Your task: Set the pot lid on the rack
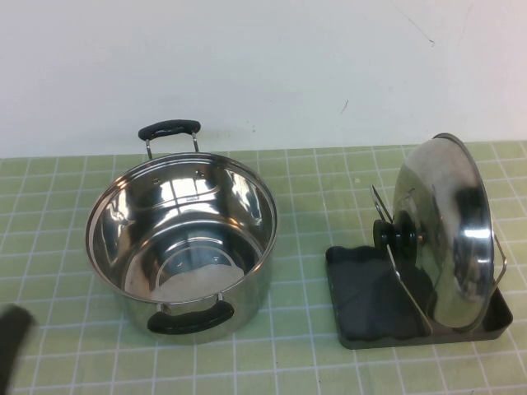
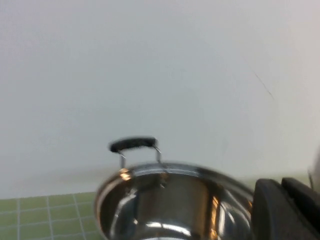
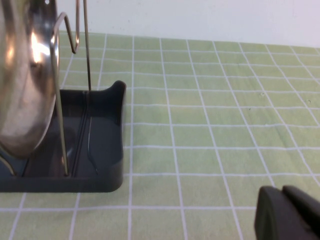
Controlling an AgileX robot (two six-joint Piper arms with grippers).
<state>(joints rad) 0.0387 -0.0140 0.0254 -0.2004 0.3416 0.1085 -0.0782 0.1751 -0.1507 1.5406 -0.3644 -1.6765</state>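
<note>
The pot lid (image 1: 445,230) stands on edge in the rack (image 1: 362,304) at the right, leaning on the wire loops, with its black knob (image 1: 395,234) facing the pot. In the right wrist view the lid (image 3: 25,85) and the rack (image 3: 107,130) are a short way off. My right gripper (image 3: 285,212) is shut and empty, low over the mat beside the rack; it is out of the high view. My left gripper (image 1: 12,337) is at the front left edge, near the pot. It is shut and empty in the left wrist view (image 2: 282,210).
A deep steel pot (image 1: 181,239) with two black handles stands open at the left centre and also shows in the left wrist view (image 2: 170,205). A green gridded mat (image 1: 313,197) covers the table. A white wall is behind.
</note>
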